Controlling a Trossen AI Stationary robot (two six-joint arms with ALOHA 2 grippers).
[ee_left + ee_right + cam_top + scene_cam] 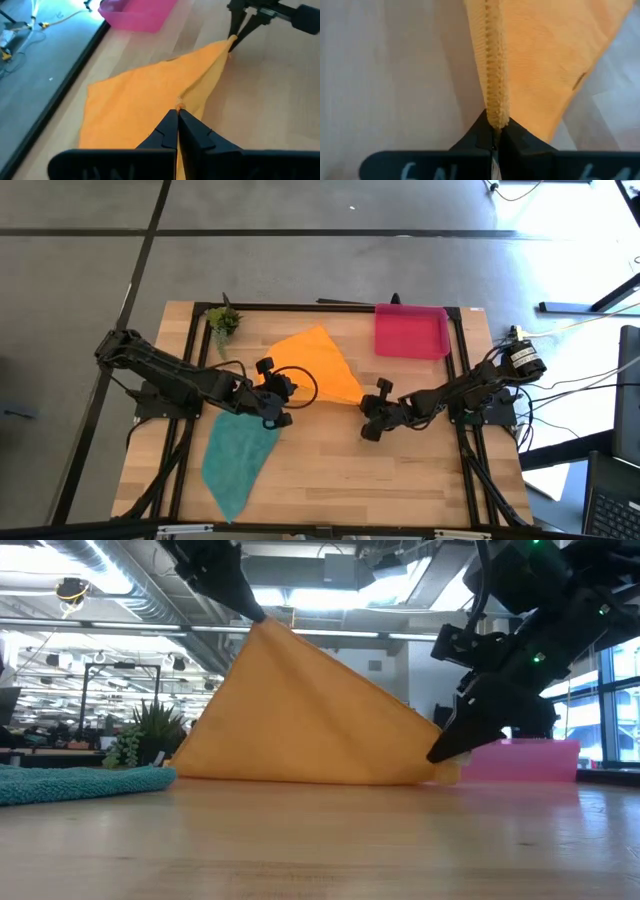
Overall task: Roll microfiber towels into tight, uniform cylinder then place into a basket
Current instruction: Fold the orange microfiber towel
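The orange towel [318, 364] is held tented above the table's middle, presumably for spreading before rolling: the left gripper [177, 116] is clamped on one corner, the right gripper [496, 131] on another. The basket [411, 331] stands behind, apart.

Two towels: one orange [318, 365] near the worktop's centre, one teal [235, 460] at about 7 o'clock. One pink basket [411, 331] at about 1 o'clock. One small plant [224, 319] at about 11 o'clock. Two arms, one gripper each: left [277, 392] and right [374, 408].
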